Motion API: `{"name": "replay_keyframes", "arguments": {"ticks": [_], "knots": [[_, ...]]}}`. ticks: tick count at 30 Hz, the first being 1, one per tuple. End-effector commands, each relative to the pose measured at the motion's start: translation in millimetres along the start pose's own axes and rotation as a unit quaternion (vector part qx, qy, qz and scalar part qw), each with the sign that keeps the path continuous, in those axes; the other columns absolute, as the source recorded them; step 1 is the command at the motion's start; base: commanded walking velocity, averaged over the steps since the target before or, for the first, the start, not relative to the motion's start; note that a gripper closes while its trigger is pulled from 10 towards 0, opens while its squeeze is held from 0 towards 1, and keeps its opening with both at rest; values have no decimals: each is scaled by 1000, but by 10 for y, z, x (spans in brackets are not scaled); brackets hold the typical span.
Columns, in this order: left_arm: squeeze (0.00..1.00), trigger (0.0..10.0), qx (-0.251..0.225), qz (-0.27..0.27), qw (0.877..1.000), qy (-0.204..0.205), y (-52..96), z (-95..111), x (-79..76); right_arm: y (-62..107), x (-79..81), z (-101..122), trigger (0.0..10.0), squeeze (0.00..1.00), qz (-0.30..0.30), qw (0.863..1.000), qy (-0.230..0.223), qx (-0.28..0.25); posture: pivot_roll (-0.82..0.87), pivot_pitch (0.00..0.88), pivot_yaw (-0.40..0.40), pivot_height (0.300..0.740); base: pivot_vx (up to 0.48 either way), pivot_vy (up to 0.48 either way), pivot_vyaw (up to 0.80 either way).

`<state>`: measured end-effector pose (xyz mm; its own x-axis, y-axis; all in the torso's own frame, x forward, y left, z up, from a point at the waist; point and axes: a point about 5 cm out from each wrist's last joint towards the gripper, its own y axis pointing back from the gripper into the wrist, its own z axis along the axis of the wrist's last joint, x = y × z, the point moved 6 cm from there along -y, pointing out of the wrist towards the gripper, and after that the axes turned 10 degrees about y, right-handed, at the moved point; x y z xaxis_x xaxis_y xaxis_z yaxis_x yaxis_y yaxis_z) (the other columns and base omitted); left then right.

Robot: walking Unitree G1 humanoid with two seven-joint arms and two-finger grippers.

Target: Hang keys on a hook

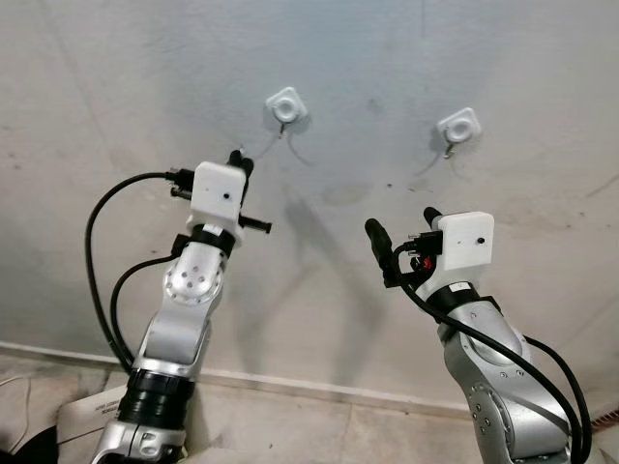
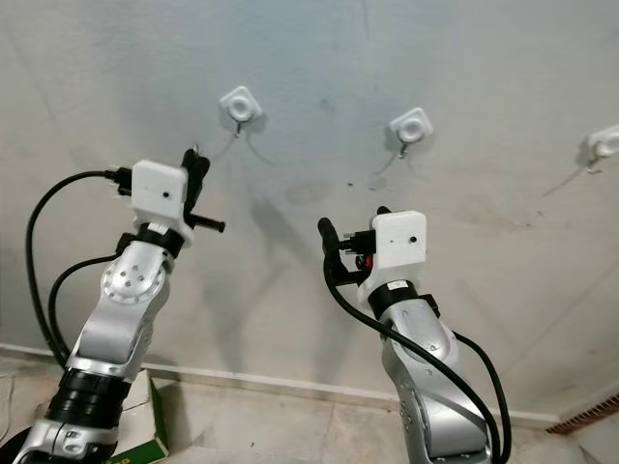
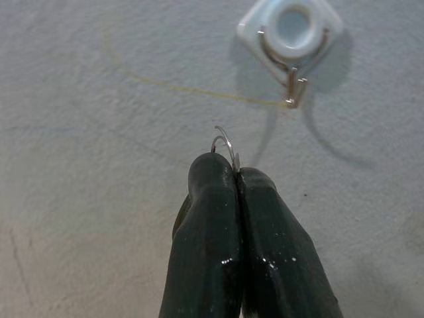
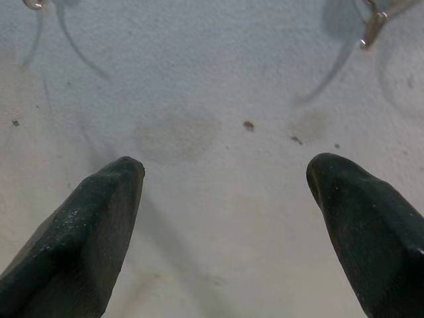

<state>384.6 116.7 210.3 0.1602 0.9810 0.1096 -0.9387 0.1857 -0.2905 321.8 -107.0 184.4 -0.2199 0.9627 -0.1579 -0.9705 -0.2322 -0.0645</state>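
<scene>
Now left claw pinched tight on key ring, thin wire loop poking past tips, near wall just below hook. Keys themselves hidden. Right claw wide apart, holds nothing, idle. Advice: raise loop above prong tip, keep ring plane facing prong, slide over, lower until caught, only then let go.

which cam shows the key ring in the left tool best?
Left wrist view: the key ring pokes out above the shut left tool, just below the hook. In the eye views the ring is too small to make out.
</scene>
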Motion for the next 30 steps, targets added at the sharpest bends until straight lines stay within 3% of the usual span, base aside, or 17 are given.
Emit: {"name": "replay_keyframes", "arguments": {"ticks": [1,9,11,21,30], "knots": [[0,10000,-16,-1,1000,-24,-45,71,18,-25,52,5,10000,0,11,1000,0,-1,38,0,-52,740,0,0,0],[0,10000,-32,-2,999,-41,-209,151,65,-26,50,22,10000,0,10,1000,4,-4,30,0,-46,740,0,0,0],[0,10000,-41,-1,997,-62,-300,216,86,-6,34,15,10000,0,6,1000,5,-2,14,0,-37,740,0,0,0],[0,10000,-58,-5,993,-102,-476,334,121,58,22,-35,10000,0,2,1000,3,12,-5,10,-32,740,0,0,-665],[0,10000,-67,-29,990,-123,-631,338,4,114,188,37,10000,0,62,998,-8,3,-22,18,-33,740,0,0,0]]}}
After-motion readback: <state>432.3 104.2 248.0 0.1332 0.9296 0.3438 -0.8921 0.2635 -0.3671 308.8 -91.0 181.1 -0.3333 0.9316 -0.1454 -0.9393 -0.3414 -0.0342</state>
